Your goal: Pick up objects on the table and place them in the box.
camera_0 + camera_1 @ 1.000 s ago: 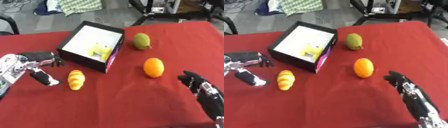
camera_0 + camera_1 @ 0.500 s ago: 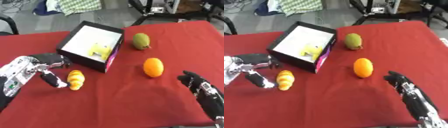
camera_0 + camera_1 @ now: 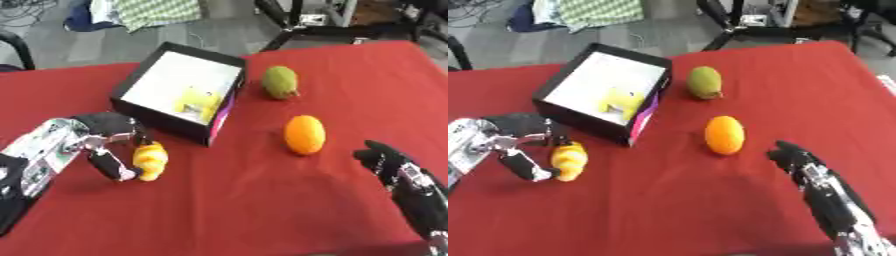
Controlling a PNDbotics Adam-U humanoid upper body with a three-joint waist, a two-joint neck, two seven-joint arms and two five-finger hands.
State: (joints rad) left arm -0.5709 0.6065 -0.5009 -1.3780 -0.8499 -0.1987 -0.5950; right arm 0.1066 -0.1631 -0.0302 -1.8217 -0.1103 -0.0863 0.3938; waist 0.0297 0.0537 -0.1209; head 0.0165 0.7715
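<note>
So the left hand (image 3: 105,145) has its fingers and thumb closing in around the yellow croissant-looking thing (image 3: 150,160), which sits on the red table (image 3: 245,200) just in front of the box's near-left corner. Thumb is touching one end and the fingers come over the top, so I'd call it grasping, though it doesn't look lifted yet as far as I can tell.

The box (image 3: 179,92) is black with a white inside and already has a yellow item (image 3: 197,101) lying in it. Right of the box there's a green fruit (image 3: 281,82) level with its far end, and an orange fruit (image 3: 304,134) nearer, both well apart from the box wall. The right hand (image 3: 385,160) is idle off to the right of the orange one, fingers relaxed, holding nothing.

What could go wrong: the pastry is curved and held near one end, so it might swing or slip out on the lift. Also the box wall is right beside the hand, so a low carry could clip the rim and shove the box.
</note>
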